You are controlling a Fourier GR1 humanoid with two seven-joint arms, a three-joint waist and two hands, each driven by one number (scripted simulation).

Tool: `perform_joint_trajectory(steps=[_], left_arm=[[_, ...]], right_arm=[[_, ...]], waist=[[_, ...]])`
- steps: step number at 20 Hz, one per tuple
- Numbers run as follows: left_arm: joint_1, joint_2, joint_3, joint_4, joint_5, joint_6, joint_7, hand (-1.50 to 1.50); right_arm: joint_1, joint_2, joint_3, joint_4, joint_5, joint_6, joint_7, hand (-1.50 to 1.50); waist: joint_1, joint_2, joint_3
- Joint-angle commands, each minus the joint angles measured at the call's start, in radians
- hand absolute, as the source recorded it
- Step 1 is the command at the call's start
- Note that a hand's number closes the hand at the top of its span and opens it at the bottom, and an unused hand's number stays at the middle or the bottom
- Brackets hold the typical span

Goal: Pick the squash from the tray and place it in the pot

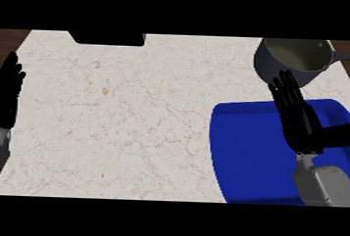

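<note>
while both hands spread their fingers, right hand (302, 122) over one tray (249, 161), one pot (292, 60) stands beyond.

Light is even and fairly bright across the counter (120, 118); no glare or hot spots on the pale marble. Shadows are weak: only a soft dark edge under the tray (249, 157) along its left side, and the pot (292, 58) is darker on its outer wall vs. its lighter inside. Light source can't be placed. Both black hands, left (5, 92) and right (301, 119), read as near-flat silhouettes w/ little surface detail. Tray is a saturated, uniform blue w/ almost no shading. Edges look slightly soft throughout; no bending at the borders.
</note>
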Motion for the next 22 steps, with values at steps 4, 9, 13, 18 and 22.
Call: perform_joint_trajectory(steps=[4, 9, 13, 18, 22], left_arm=[[0.042, -0.180, -0.141, -0.131, 0.107, -0.151, 0.007, 0.00], [0.058, -0.274, -0.240, -0.178, 0.177, -0.248, 0.021, 0.00], [0.111, -0.289, -0.279, -0.234, 0.205, -0.299, 0.029, 0.00], [0.188, -0.248, -0.246, -0.238, 0.236, -0.360, 0.014, 0.00], [0.212, -0.265, -0.229, -0.226, 0.201, -0.353, -0.023, 0.00]], right_arm=[[-0.019, -0.216, -0.104, 0.127, 0.145, -0.002, -0.084, -1.50], [0.076, -0.427, -0.091, 0.347, 0.414, -0.204, 0.082, -1.50], [-0.009, -0.391, 0.006, 0.467, 0.568, -0.288, 0.100, -1.50], [-0.050, -0.481, 0.131, 0.306, 0.695, -0.186, 0.330, -1.50], [-0.102, -0.541, 0.104, 0.108, 0.667, -0.042, 0.559, -1.50]], waist=[[-0.024, 0.011, -0.012], [-0.022, 0.043, -0.021], [0.023, 0.015, -0.011], [-0.012, 0.001, -0.015], [-0.026, 0.001, -0.013]])
